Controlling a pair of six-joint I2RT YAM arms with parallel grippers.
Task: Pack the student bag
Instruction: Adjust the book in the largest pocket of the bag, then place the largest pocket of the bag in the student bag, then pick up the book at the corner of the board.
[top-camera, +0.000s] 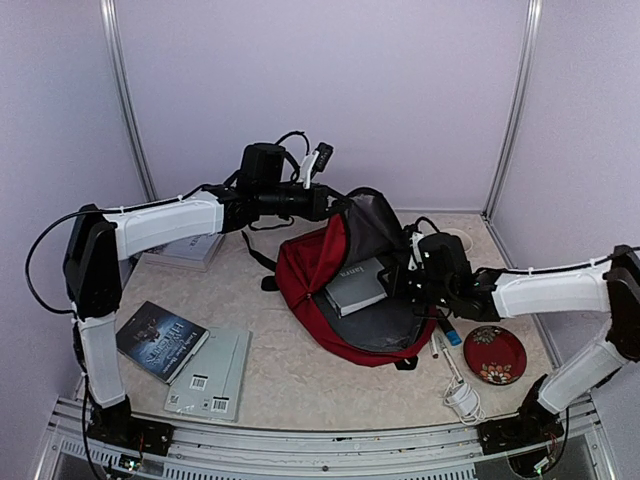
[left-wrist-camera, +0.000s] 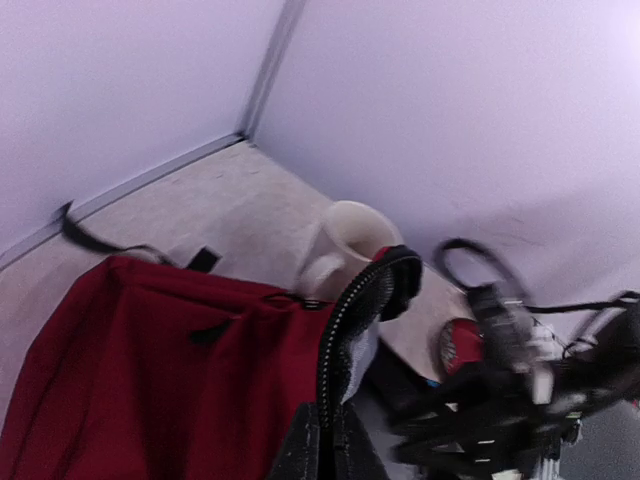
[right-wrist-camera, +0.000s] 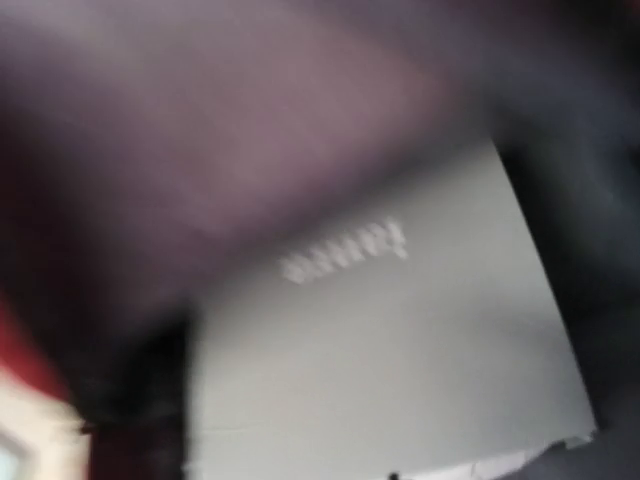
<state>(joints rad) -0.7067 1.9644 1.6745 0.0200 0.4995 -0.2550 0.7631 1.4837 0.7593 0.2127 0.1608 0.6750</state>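
Top external shows the left gripper (top-camera: 330, 205) clamped on the student bag (top-camera: 305, 265) rim and a grey book (top-camera: 355, 287) partway inside, while the right gripper (top-camera: 400, 283) jaws are untellable and a dark book (top-camera: 160, 340) at eight o'clock is unpacked.

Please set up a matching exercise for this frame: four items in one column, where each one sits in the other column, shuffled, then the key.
Things:
1. grey book
2. red plate
3. dark-covered book
4. cream mug

Places:
A. front left of the table
B. beyond the student bag, toward the far right corner
C. in the student bag's open mouth
D. front right, next to the white cable coil

Pairs: 1-C, 2-D, 3-A, 4-B
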